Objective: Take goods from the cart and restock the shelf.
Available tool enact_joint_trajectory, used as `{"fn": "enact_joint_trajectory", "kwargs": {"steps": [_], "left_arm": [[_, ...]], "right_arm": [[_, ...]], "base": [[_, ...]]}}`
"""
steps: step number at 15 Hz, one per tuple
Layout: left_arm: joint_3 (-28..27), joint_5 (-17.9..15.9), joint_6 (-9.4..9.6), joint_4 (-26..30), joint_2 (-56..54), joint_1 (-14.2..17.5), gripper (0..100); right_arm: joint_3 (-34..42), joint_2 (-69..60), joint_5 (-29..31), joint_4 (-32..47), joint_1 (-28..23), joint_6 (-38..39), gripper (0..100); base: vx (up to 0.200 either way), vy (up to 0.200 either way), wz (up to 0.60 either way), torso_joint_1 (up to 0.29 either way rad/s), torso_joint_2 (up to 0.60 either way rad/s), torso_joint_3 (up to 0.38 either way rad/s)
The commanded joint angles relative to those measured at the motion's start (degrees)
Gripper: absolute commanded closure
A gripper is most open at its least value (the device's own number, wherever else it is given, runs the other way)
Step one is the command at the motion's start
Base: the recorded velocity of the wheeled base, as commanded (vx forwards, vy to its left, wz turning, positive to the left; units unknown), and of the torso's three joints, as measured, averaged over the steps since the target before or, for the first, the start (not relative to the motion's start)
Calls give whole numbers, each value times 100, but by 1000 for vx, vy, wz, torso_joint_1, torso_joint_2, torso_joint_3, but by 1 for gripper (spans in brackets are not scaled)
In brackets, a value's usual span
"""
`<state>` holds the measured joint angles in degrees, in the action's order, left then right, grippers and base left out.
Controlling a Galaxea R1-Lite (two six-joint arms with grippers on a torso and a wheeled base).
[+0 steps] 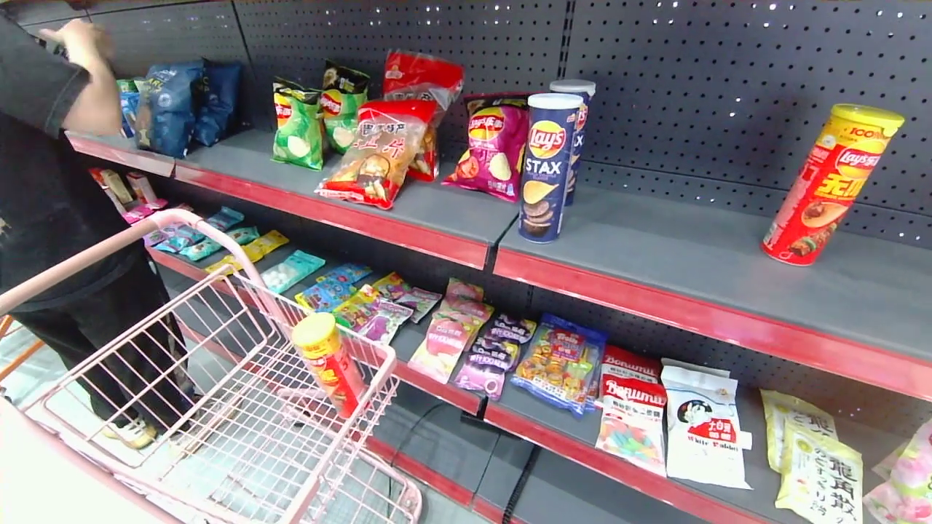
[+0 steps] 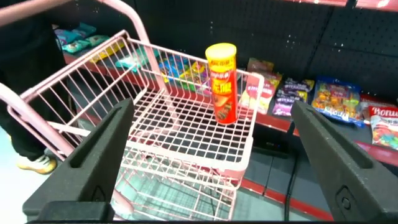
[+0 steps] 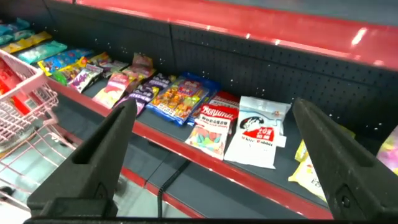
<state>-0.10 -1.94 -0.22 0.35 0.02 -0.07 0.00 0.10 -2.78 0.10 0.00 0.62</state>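
one can (image 2: pixel 222 84) stands near upright in the cart (image 2: pixel 186 163), at its corner nearest the shelf (image 1: pixel 699 255). we judge it light, stiff, slick, dentable: take it mid-body. our left end effector (image 2: pixel 211 112) is spread above the cart; the right end effector (image 3: pixel 214 107), also spread, hangs beside the cart.

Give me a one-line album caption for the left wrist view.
Left gripper, jaws open, above a pink cart holding one red-and-yellow chip can; candy bags behind.
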Motion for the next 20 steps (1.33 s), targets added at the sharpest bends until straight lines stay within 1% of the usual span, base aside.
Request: {"fn": "enact_joint_trajectory", "kwargs": {"steps": [1, 7, 9, 10, 11, 12, 13, 14, 15, 16, 17, 18, 19, 20], "left_arm": [[1, 0, -4, 0, 6, -1, 0], [-8, -26, -22, 0, 42, -1, 0], [-25, -35, -4, 0, 33, -1, 0], [-192, -79, -40, 0, 68, -1, 0], [-1291, -52, -303, -18, 1008, -186, 0], [-2434, -17, -962, -9, 2133, -274, 0], [-3031, -8, -1042, -35, 2907, -265, 0], [-3216, -17, -989, -97, 3417, -265, 0], [-3216, -52, -725, -404, 4172, -265, 0], [-3066, -43, -541, -1196, 5350, -186, 0], [-2979, -52, -532, -1987, 6088, -168, 0], [-2724, -70, -505, -3032, 6994, -168, 0], [-2557, -123, -444, -3586, 7530, -168, 0], [-2434, -202, -418, -3841, 7952, -151, 0]], "right_arm": [[0, -1, -3, -1, 0, -1, 0], [0, -1, -3, 8, 0, -1, 0], [0, -1, 14, 8, 0, -1, 0], [0, -1, 14, 8, 0, -9, 0], [0, -1, 41, 8, 0, -18, 0], [0, -1, 58, 8, 0, -9, 0], [0, -1, 58, 8, 0, -9, 0], [0, -1, 58, 8, 0, -18, 0], [0, -1, 58, 8, 0, -27, 0], [0, -1, 67, 8, 0, -18, 0], [0, -1, 67, 8, 0, -18, 0], [0, -1, 67, 8, 0, -27, 0], [0, -1, 67, 8, 0, -27, 0], [0, -1, 67, 8, 0, -27, 0]], "base": [[0, 0, 0, -203, 540, 339], [0, 0, 0, -185, 538, 346], [0, 0, 0, -115, 359, 232], [0, 0, 0, -51, 154, 110], [0, 0, 0, -22, 95, 61], [0, 0, 0, -12, 51, 32], [0, 0, 0, 0, 0, 0], [0, 0, 0, 0, 0, 0], [0, 0, 0, 0, 0, 0], [0, 0, 0, 0, 0, 0], [0, 0, 0, 0, 0, 0], [0, 0, 0, 0, 0, 0], [0, 0, 0, 0, 0, 0], [0, 0, 0, 0, 0, 0]]}}
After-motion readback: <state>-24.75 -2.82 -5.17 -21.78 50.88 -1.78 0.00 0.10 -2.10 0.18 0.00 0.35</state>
